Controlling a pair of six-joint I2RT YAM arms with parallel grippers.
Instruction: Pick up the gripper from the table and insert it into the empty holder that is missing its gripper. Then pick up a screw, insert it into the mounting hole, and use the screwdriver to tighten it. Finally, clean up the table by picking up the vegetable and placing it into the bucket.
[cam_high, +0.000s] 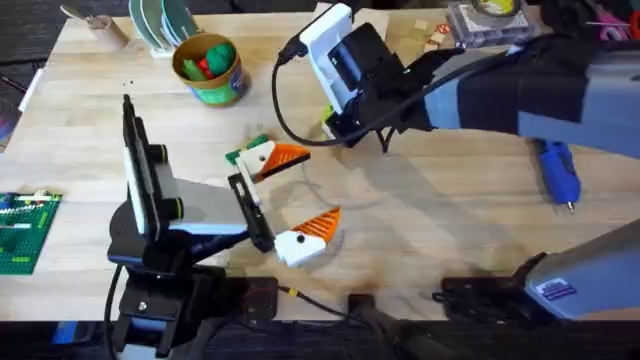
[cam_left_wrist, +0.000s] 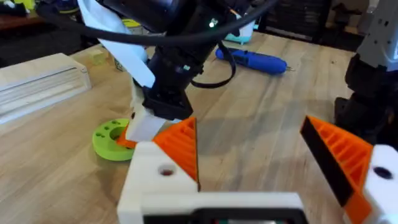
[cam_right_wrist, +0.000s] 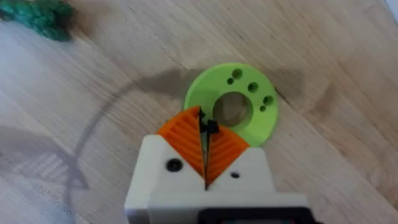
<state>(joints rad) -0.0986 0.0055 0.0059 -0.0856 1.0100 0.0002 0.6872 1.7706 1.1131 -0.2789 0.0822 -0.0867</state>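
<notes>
Looks to be mid-way through the screw step, on a wooden table. Reaches across from the upper right with the right arm, coming down just over a bright green ring disc. Holds the left arm low at centre, with the left gripper spread wide and lying sideways. Shows orange tips on both white fingers there.

Leaves the bucket at the far left of the table, already holding green and red bits. Leaves the screwdriver untouched, well apart at the right. Finds the vegetable on the wood just beside the far finger of the left gripper.

Presses the pads of the right gripper together on a thin dark sliver, probably a screw; cannot tell for certain.

Calls next for carrying that sliver to the mounting hole and lining it up squarely before release.
</notes>
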